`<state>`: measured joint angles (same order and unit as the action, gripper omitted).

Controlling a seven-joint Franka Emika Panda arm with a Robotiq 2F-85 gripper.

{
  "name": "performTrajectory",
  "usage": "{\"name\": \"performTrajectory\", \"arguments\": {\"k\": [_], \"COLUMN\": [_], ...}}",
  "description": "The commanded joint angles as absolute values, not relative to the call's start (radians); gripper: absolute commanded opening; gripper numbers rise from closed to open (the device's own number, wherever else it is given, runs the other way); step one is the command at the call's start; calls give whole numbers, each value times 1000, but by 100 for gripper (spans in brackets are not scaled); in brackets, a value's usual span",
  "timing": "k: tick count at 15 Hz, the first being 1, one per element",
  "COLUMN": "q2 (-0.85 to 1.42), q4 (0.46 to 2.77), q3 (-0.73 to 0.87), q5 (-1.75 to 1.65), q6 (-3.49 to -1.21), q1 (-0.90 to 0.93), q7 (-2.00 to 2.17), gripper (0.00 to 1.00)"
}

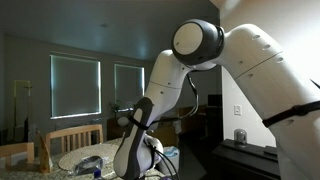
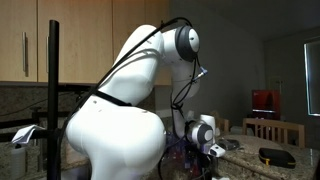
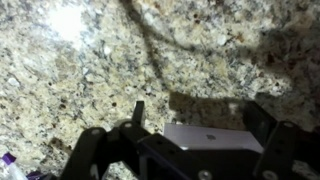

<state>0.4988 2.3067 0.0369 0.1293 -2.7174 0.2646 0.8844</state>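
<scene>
The black two-fingered gripper [image 3: 195,125] is hanging low over a speckled tan-and-brown granite countertop [image 3: 90,60], with its jaws standing spread wide and clasping nothing. In the wrist view a pale silvery-white rectangular block [image 3: 205,137] is lying flat on the stone at six o'clock, in the gap between the two dark fingers [image 3: 92,150]. It is sitting nearer the five o'clock finger than the seven o'clock one. Whether either finger is touching it, I cannot tell. A small purple scrap [image 3: 8,160] is peeking in at eight o'clock, well apart from the block. A bright glare is washing out the stone at eleven o'clock, and a dark curved shadow is crossing the top from twelve to two o'clock.

In an exterior view the glossy white robot arm [image 2: 115,125] is bending down, with its wrist near the counter at five o'clock of its bulk. The block itself is hidden there.

Judging from this, the step in hand is the straddling of the block, with the jaws bracketing it but not yet squeezing. A next move would call for centring the block between the fingers. The pads would also need to be low enough to meet its side faces before any closing, since an off-centre pinch could push it sideways across the smooth stone.
</scene>
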Motion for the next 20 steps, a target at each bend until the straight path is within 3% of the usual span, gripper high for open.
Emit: {"name": "performTrajectory", "arguments": {"k": [1, 13, 20], "q2": [491, 601, 637], "q4": [2295, 2127, 2078], "q3": [26, 18, 34], "q5": [124, 203, 152], "q6": [-2660, -2586, -2720], "q1": [257, 271, 318], "q7": [862, 1040, 1043], "gripper": [100, 100, 100]}}
